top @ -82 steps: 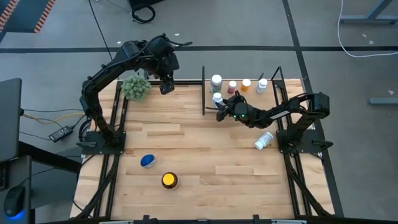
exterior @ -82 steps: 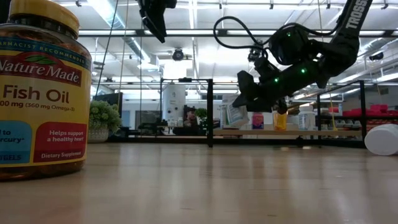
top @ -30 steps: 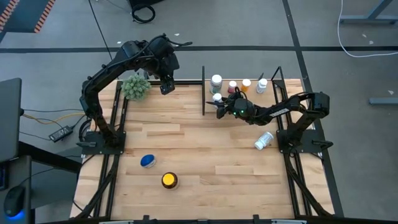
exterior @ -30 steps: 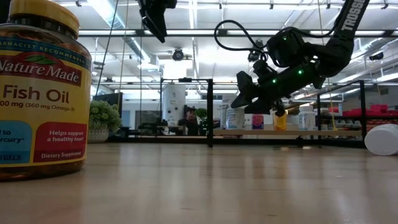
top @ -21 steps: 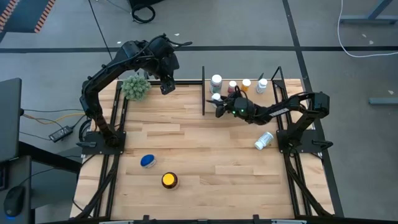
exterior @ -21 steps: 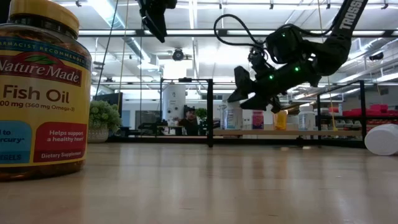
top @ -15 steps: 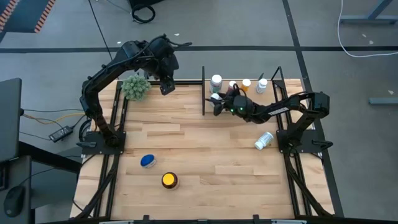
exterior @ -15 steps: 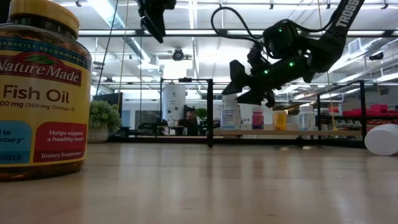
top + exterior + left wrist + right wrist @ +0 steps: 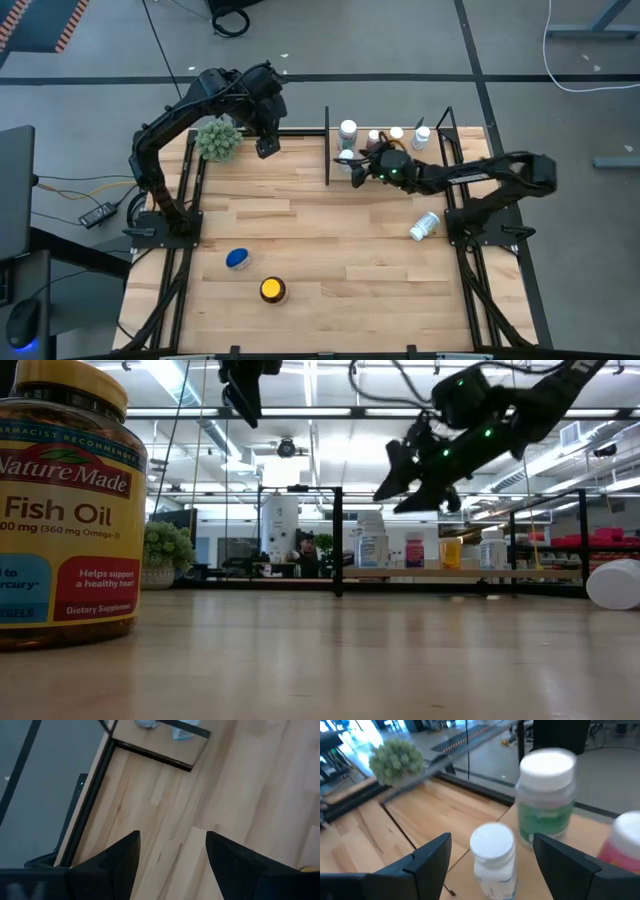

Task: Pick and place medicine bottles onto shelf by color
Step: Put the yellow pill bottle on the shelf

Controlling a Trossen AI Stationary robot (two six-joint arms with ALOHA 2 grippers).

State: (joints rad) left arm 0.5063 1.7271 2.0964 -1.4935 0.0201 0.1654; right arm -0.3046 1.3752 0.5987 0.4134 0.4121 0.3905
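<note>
The right tool (image 9: pixel 352 167) is spread, empty, above the shelf (image 9: pixel 440 156). A fallen white bottle (image 9: pixel 424 225) lies on the tabletop (image 9: pixel 330 260), nearer the right arm, axis diagonal.

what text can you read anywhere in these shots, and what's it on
"Nature Made" – amber fish oil bottle, low view
"Fish Oil" – same bottle
"360 mg Omega-3" – same bottle
"Helps support a healthy heart" – same bottle
"Dietary Supplement" – same bottle
"TROSS" – right arm, cut off at the frame edge
Labels on the shelf bottles: too small to read
</note>
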